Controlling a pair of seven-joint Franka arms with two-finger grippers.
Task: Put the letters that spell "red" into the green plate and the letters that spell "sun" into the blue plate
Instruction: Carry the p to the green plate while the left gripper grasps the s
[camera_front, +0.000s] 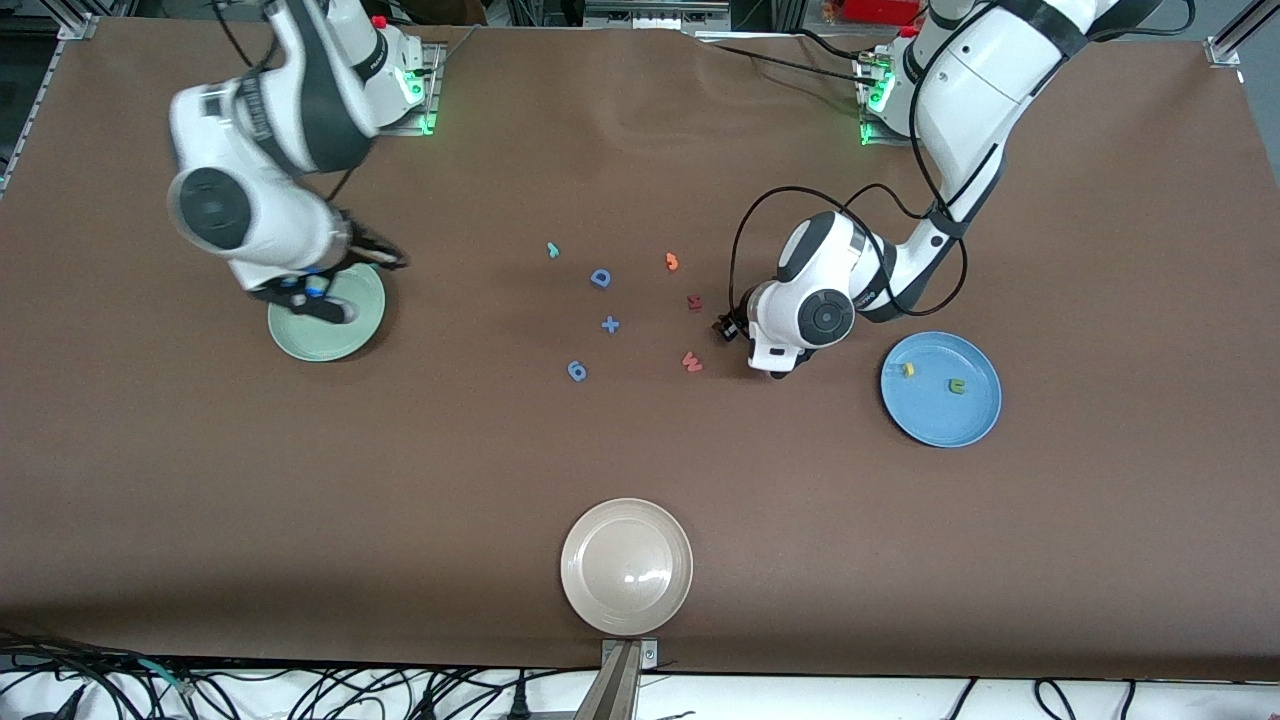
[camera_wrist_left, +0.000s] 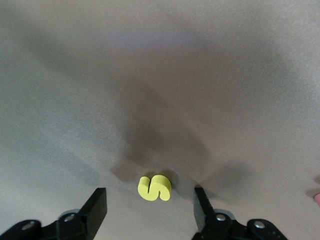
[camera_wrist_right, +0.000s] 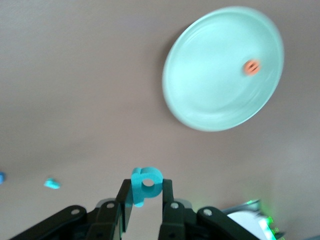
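Brown tabletop (camera_front: 640, 150). Beige plate (camera_front: 627, 566) at the edge nearest the front camera, midway between the arms' ends. Loose foam pieces mid-table, all apart: blue D (camera_front: 600, 278), blue plus (camera_front: 610, 324) just nearer the camera, blue piece (camera_front: 577, 371) nearer still, possibly a 6 or 9. Toward the left arm's end: orange 3 (camera_front: 672, 262), dark red letter (camera_front: 695, 301), pink W (camera_front: 691, 362).

matt brown tablecloth (camera_front: 300, 500), glossy beige plate (camera_front: 590, 600)
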